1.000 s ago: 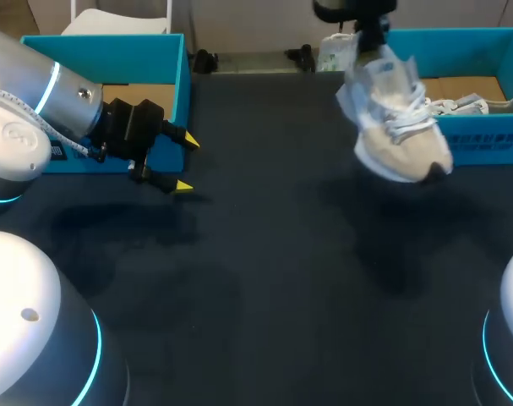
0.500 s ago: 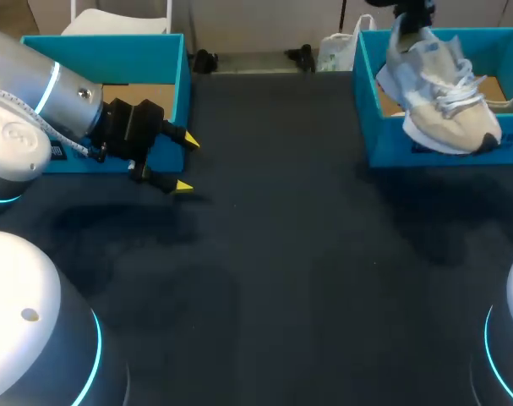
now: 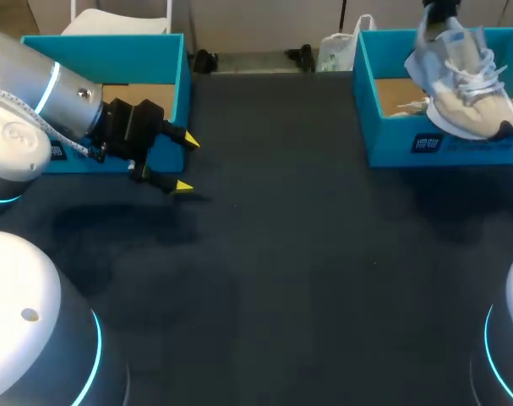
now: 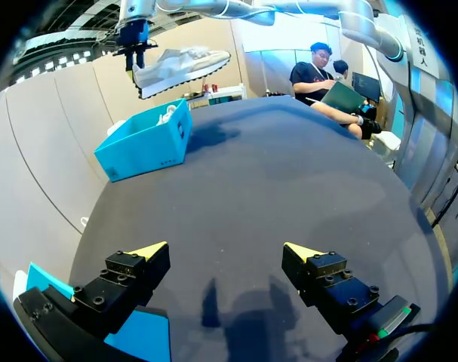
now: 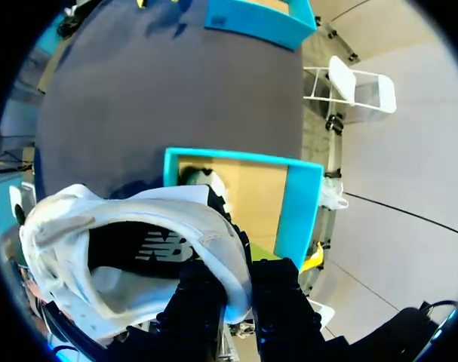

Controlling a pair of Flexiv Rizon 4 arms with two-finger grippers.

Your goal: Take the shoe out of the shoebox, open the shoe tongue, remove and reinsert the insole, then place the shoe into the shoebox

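We find our right gripper (image 5: 236,294) clamped on the heel collar of the shoe (image 3: 463,80), which hangs below it, toe slanting downward, above the open shoebox (image 3: 391,145). We judge the lowering falls to this arm. Our left gripper (image 4: 225,256), fingers spread and holding nothing, sits well apart from both.

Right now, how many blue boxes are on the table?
2. One turquoise cardboard shoebox sits at the table's far left, behind the left arm; the other turquoise shoebox is at the far right, under the beige-and-white sneaker held in the air. None looks hidden.
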